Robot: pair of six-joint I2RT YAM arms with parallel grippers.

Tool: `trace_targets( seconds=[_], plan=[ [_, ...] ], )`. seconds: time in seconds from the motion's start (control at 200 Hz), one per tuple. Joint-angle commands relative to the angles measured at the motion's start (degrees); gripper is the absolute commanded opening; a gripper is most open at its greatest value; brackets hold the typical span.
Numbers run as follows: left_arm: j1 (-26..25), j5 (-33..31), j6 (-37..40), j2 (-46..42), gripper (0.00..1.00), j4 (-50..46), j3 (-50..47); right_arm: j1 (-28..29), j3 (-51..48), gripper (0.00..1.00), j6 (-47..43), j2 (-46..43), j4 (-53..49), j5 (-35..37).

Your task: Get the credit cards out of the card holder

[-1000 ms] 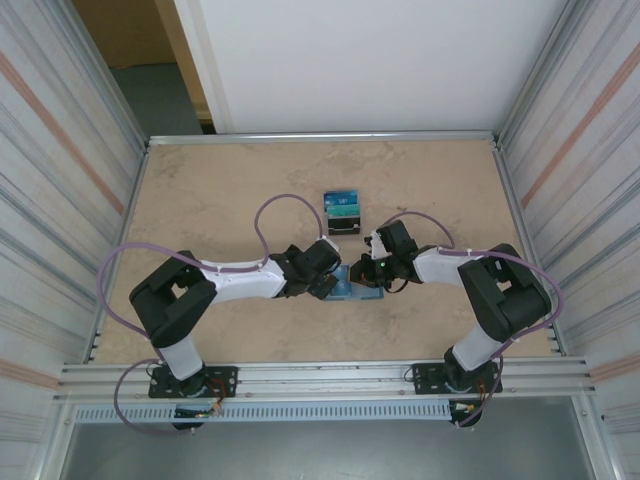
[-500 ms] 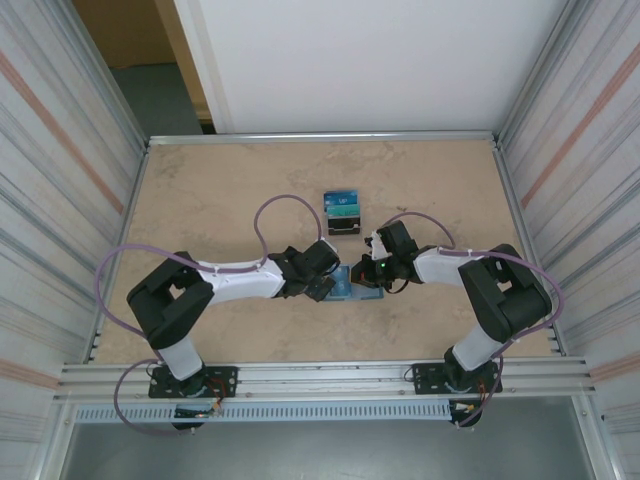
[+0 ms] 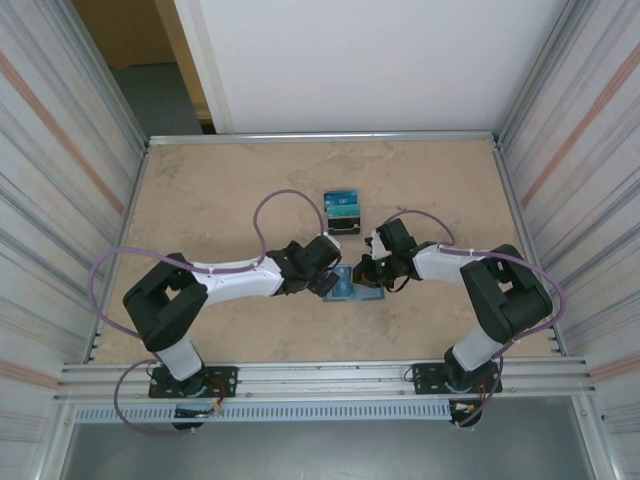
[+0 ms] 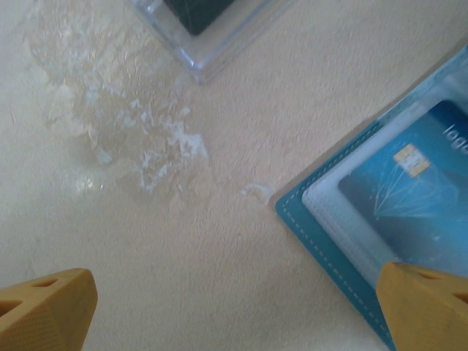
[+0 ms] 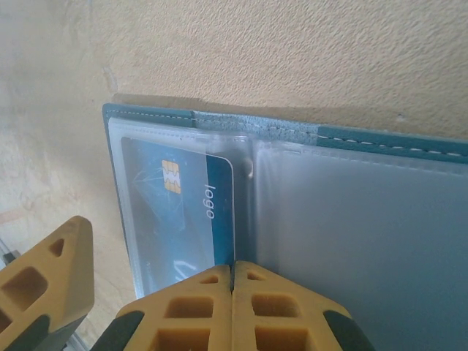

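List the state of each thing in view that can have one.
card holder: open, lying flat on the table.
credit card: inside a clear pocket of the holder, not yet pulled out.
left gripper: open, low at the holder's corner.
right gripper: shut, tips together at the holder's middle fold.
stand: upright beyond the holder, apart from both grippers.

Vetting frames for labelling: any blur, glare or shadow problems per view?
Left wrist: soft throughout, the clear-based stand blurriest, pale shiny patches on the table. Right wrist: credit card sharp, milky sheen on the card holder pockets, shadow along its far edge. Top external: even light, no hard shadows.
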Motion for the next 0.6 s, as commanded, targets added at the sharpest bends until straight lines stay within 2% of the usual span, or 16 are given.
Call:
trace_targets(
  seconds=[0.0,0.2,0.596],
  plan=[
    [-0.4,0.1,1.5,0.0,0.99,1.8,2.6,-0.1,0.6,0.0,-1.1,-0.6,-3.7,2.2],
    [-0.2,-0.6,2.3,3.9,0.99,2.3,4.1,-0.1,0.7,0.0,-1.0,-0.9,-4.5,2.8],
    [1.2,0.3,2.9,6.0,0.99,2.2,3.1,-0.1,1.7,0.0,-1.0,-0.8,-5.6,3.1]
  ],
)
